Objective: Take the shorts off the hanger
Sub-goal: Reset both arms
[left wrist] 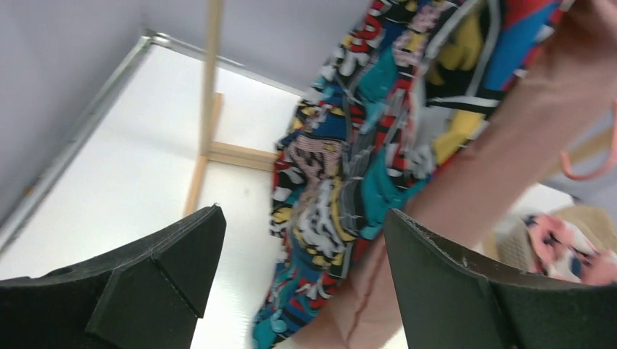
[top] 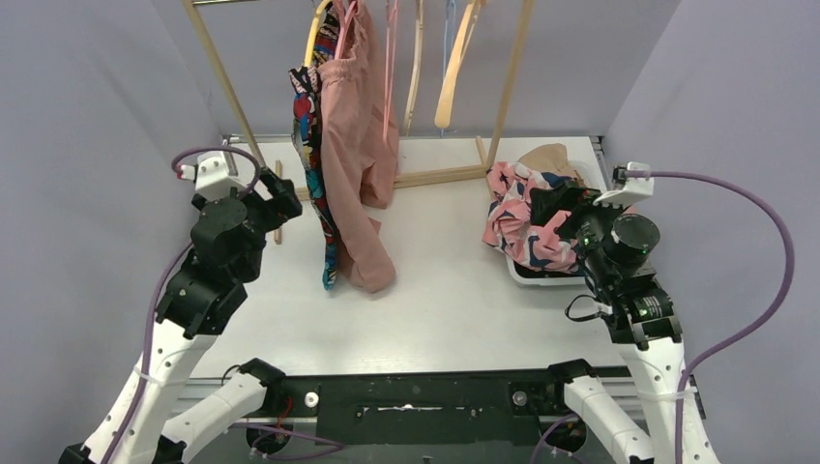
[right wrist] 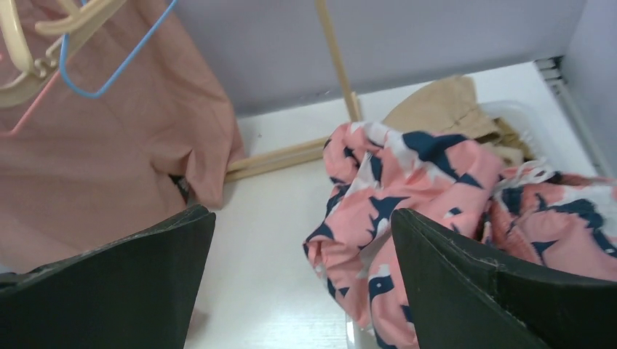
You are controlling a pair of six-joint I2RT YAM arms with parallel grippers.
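Pink shorts [top: 356, 145] hang vertical, waist up, ahead-right of the released left claw [left wrist: 302, 214]. Right claw [right wrist: 302, 212] released; floral shorts [right wrist: 429, 174] just ahead.

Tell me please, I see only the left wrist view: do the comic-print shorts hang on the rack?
Observer: Yes, the comic-print shorts hang from the top of the rack, left of the plain pink shorts.
Operator: Where is the right claw?
Observer: The right claw is open, beside the floral shorts heaped in a white bin.
Operator: Are any hangers bare?
Observer: Yes, a wooden hanger hangs bare further right on the rack.
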